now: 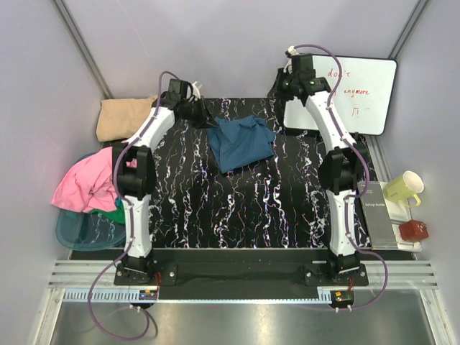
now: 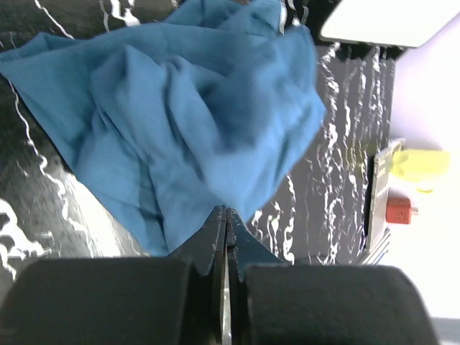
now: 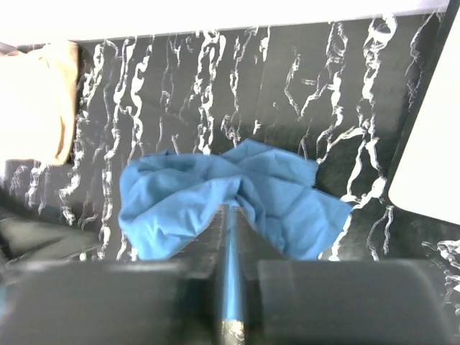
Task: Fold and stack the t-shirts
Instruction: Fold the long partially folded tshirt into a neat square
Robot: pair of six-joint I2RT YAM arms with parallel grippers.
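A dark teal-blue t-shirt (image 1: 241,144) lies crumpled at the back middle of the black marbled table (image 1: 237,208). My left gripper (image 1: 208,121) is above the shirt's left corner. In the left wrist view its jaws (image 2: 226,210) are pressed together above the cloth (image 2: 180,108), holding nothing. My right gripper (image 1: 282,88) is raised at the back right, apart from the shirt. In the right wrist view it (image 3: 230,207) is shut and the shirt (image 3: 287,194) lies farther off on the table. A folded tan t-shirt (image 1: 126,117) sits at the back left.
A pink t-shirt (image 1: 86,183) and a green one (image 1: 108,214) hang over a teal bin (image 1: 79,233) at the left. A whiteboard (image 1: 352,93) leans at the back right. A yellow mug (image 1: 402,188), a red object (image 1: 415,230) and a grey box (image 1: 381,215) stand at the right edge.
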